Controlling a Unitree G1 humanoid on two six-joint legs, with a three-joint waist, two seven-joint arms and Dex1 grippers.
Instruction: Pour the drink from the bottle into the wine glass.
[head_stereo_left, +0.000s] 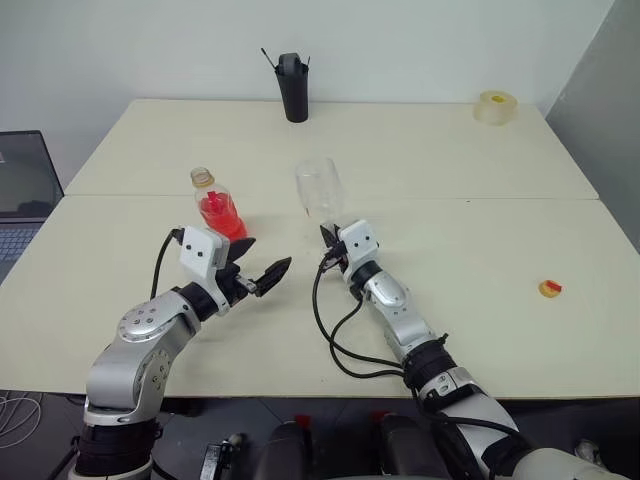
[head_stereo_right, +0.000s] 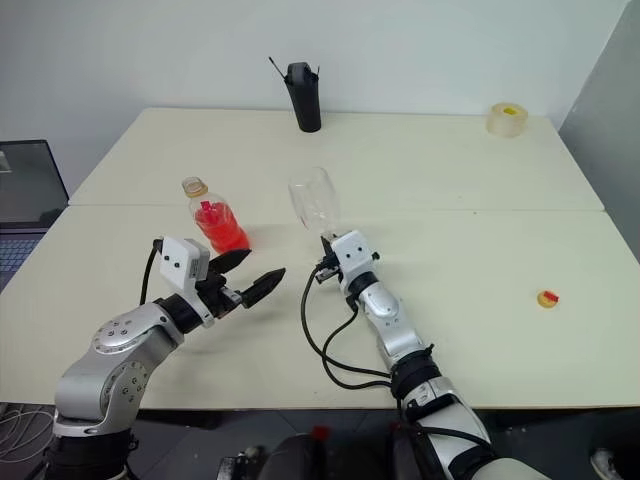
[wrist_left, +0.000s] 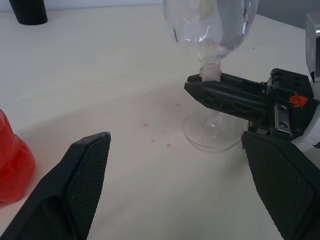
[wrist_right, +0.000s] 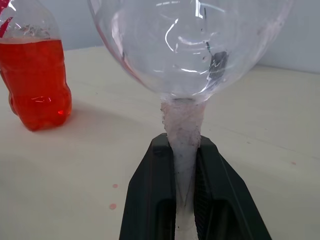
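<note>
Pale matte table (head_stereo_left: 470, 250) carries a clear round-bowled wine glass (head_stereo_left: 319, 188), its stem pinched between the right gripper's (wrist_right: 185, 200) ridged black fingers. Just left of the glass stands the ribbed plastic bottle (head_stereo_left: 217, 206), seemingly uncapped, half full of red-orange drink (wrist_right: 35, 80). Nearer than the glass, the left gripper (head_stereo_left: 262, 262) gapes empty.

Found no readable text, numbers or brand names anywhere. Only sign: small orange emblem on side of my right gripper (wrist_left: 235, 95); its shape could not be made out.
</note>
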